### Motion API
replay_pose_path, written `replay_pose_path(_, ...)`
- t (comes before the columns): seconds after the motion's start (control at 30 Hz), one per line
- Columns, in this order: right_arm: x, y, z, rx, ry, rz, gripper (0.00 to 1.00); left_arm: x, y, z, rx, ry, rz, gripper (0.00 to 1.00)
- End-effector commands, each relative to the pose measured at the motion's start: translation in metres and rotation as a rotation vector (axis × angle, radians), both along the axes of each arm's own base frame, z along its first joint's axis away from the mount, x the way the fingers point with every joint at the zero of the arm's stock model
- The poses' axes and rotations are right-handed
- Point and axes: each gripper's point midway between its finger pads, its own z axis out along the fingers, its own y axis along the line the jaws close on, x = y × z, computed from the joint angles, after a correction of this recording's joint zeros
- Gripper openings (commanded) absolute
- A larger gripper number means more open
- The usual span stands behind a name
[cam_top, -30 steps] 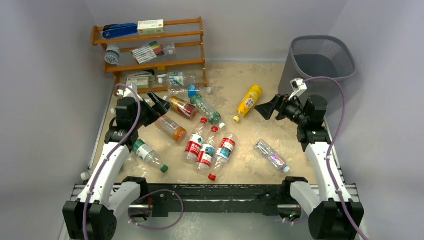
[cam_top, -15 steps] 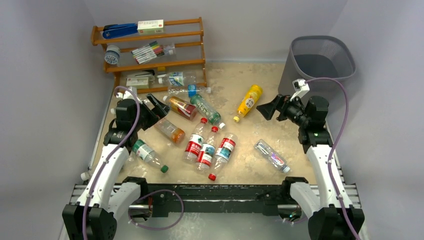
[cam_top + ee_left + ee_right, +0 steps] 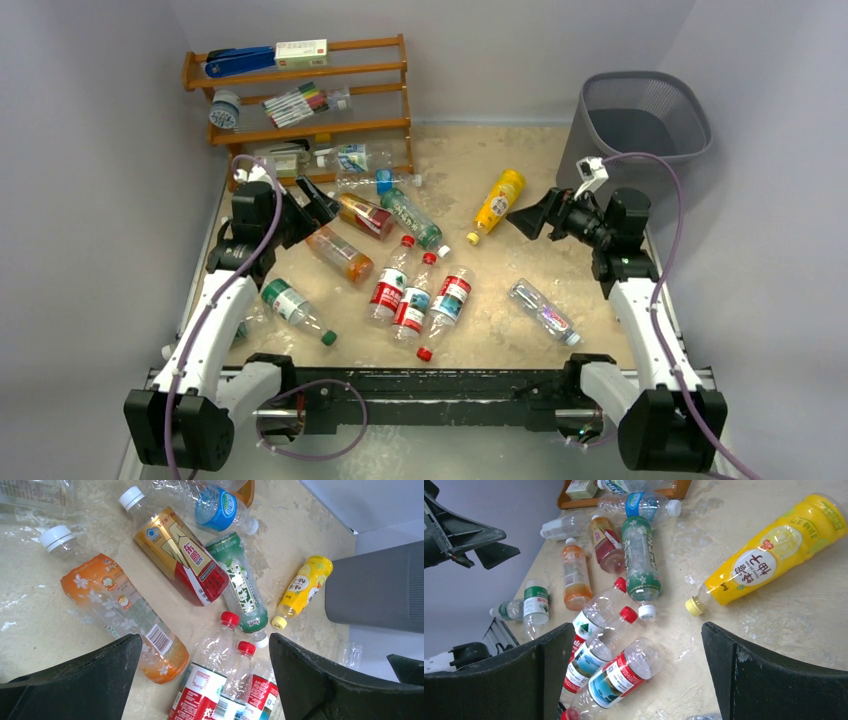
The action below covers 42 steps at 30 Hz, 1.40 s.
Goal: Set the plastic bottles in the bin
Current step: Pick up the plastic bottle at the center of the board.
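1. The left gripper (image 3: 316,203) hovers at the left of the table (image 3: 470,150), jaws spread wide and empty, above the orange-filled bottle (image 3: 341,253).
2. The right gripper (image 3: 522,217) is also wide open and holds nothing, just right of the yellow bottle (image 3: 498,202).
3. The bin (image 3: 645,77) stands upright in the far right corner.
4. Three red-labelled bottles (image 3: 412,300) lie side by side mid-table. A clear bottle (image 3: 541,310) lies near right and a green-capped bottle (image 3: 293,307) near left.
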Motion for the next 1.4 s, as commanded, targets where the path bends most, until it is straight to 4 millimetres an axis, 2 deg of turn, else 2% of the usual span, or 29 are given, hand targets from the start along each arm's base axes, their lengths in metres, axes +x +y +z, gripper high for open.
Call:
replay_pose_path(0.0, 0.008, 0.011, 0.02, 0.029, -0.06, 0.089, 1.0, 0.011, 0.002, 0.032, 0.025, -0.11, 0.002, 0.99)
replay_pose_path(0.17, 0.032, 0.009, 0.035, 0.058, -0.071, 0.064, 1.0, 0.026, 0.001, 0.049, 0.018, -0.129, 0.006, 0.99)
replay_pose_path(0.4, 0.06, 0.007, 0.065, 0.089, -0.113, 0.038, 1.0, 0.037, 0.002, 0.081, 0.032, -0.171, 0.007, 0.99)
replay_pose_path(0.43, 0.063, 0.006, 0.076, 0.089, -0.129, 0.035, 1.0, 0.038, 0.001, 0.086, 0.025, -0.178, 0.005, 0.99)
replay_pose_path(0.6, 0.063, 0.004, 0.107, 0.087, -0.185, 0.01, 1.0, 0.036, -0.005, 0.109, -0.008, -0.218, -0.016, 0.99)
replay_pose_path(0.7, 0.059, 0.003, 0.117, 0.083, -0.202, 0.0, 1.0, 0.03, -0.005, 0.122, -0.021, -0.242, -0.017, 0.99)
replay_pose_path(0.8, 0.05, 0.001, 0.114, 0.055, -0.179, -0.004, 1.0, 0.02, -0.008, 0.13, -0.049, -0.259, -0.021, 0.99)
replay_pose_path(0.9, 0.043, -0.005, 0.101, 0.013, -0.125, -0.041, 1.0, 0.011, -0.01, 0.128, -0.083, -0.249, -0.017, 0.99)
replay_pose_path(1.07, 0.031, -0.007, 0.073, 0.057, -0.007, -0.085, 1.0, 0.003, -0.008, 0.102, -0.079, -0.152, -0.008, 0.99)
replay_pose_path(1.27, 0.04, -0.024, 0.026, -0.002, 0.148, -0.193, 1.0, 0.009, -0.01, 0.068, -0.022, -0.039, -0.053, 0.99)
replay_pose_path(1.37, 0.041, -0.032, 0.009, -0.03, 0.188, -0.247, 1.0, 0.01, -0.015, 0.061, -0.022, -0.015, -0.084, 0.99)
